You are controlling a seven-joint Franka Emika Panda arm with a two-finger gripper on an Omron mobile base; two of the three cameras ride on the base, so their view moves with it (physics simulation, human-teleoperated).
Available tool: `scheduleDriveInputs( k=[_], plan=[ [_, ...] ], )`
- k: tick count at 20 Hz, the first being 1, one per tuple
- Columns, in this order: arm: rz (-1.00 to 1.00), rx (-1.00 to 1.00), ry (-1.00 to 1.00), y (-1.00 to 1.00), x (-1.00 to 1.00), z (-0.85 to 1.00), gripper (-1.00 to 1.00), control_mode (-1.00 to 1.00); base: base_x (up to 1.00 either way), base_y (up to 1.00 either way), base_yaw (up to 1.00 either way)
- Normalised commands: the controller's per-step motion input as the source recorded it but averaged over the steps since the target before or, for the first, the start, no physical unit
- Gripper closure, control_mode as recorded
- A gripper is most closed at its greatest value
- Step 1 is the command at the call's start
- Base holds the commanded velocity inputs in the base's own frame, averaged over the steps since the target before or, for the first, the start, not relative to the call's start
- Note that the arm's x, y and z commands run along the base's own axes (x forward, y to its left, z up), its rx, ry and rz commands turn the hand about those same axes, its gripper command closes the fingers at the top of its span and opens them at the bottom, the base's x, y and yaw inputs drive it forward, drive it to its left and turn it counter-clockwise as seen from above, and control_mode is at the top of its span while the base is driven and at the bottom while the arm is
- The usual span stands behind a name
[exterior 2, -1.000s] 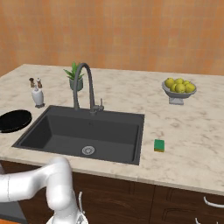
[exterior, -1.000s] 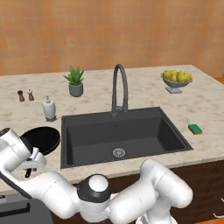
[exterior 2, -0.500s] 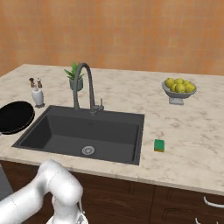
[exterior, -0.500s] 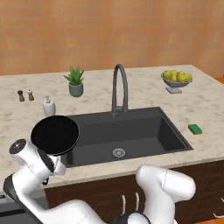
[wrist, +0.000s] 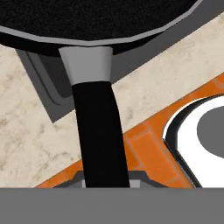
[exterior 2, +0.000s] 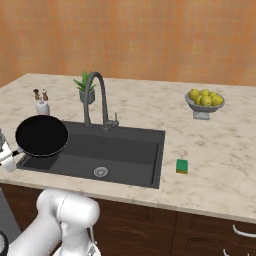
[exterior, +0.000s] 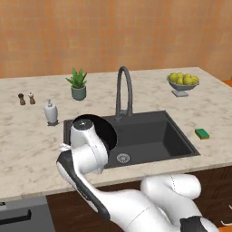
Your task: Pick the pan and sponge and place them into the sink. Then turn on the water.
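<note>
My gripper [exterior 2: 8, 154] is shut on the thin handle [wrist: 99, 131] of the black pan [exterior 2: 41, 135], which hangs tilted in the air over the left edge of the sink [exterior 2: 131, 151]. In the left base view my own arm covers most of the pan [exterior: 108, 130]. The green and yellow sponge [exterior 2: 182, 166] lies on the counter right of the sink [exterior: 156, 135], far from the gripper. In the left base view the sponge [exterior: 202, 133] sits near the counter's front right. No water runs from the faucet [exterior: 124, 90].
A white soap dispenser [exterior: 50, 112] and a potted plant [exterior: 78, 84] stand behind the sink's left side. Salt and pepper shakers [exterior: 26, 98] are at the far left. A bowl of lemons [exterior 2: 204, 101] stands at the back right.
The pan has come up off the counter left of the sink and moved right, now over the sink's left edge. The arm swung with it. The sponge has not moved.
</note>
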Motion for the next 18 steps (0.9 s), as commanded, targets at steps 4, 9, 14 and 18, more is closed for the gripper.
scheduleDriveInputs(
  k=[4,9,14,18],
  plan=[
    [-0.36,0.1,0.03,-0.46,0.19,0.34,1.0,-1.0,0.0,0.0,0.0],
    [-0.42,0.04,0.12,-0.37,0.14,0.02,1.0,-1.0,0.0,0.0,0.0],
    [-0.38,0.03,0.26,-0.04,0.32,0.05,1.0,-1.0,0.0,0.0,0.0],
    [-0.35,0.0,0.31,-0.02,0.39,0.16,1.0,-1.0,0.0,0.0,0.0]
  ],
)
